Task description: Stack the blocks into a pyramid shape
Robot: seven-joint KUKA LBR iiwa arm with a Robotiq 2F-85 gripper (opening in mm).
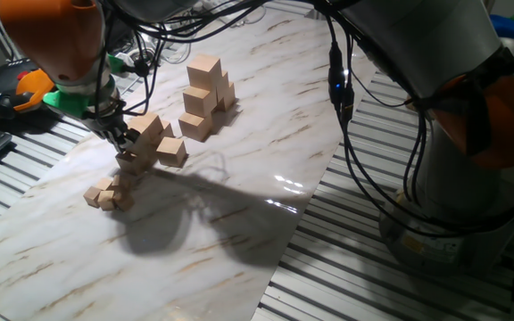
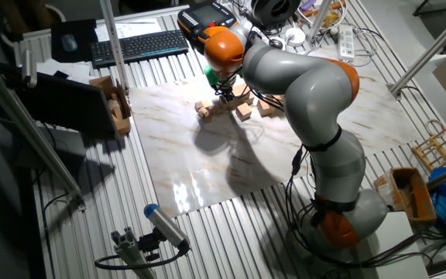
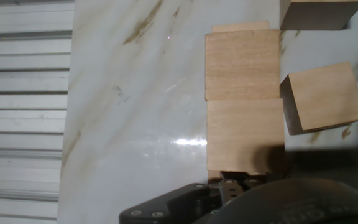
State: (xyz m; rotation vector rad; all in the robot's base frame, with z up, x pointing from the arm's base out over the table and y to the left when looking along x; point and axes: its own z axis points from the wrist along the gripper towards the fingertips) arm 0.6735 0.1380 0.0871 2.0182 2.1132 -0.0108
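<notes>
Close under the hand camera: two pale wooden blocks set edge to edge in a line, running up the frame from the dark body of the gripper. Just right of them, a third block turned at a slight angle, apart from the pair by a thin gap. At the top right edge, part of a fourth block, cut off by the frame. All resting on the pale marbled board of the worktop. Fingers not separately visible in this view; cannot tell whether spread or closed, nor whether anything is held.

From one fixed view: gripper lowered at the left side of the board, right against a tilted cluster of blocks, with its tip hidden among them. Just in front, a small heap of much smaller cubes on the board. Further back, a separate stack of blocks, several levels high, well apart from the gripper.

From the other fixed view: grey and orange arm bent over the far end of the board, blocks scattered under and beside the hand. Beyond the board, on the slatted metal worktop, a black keyboard.
</notes>
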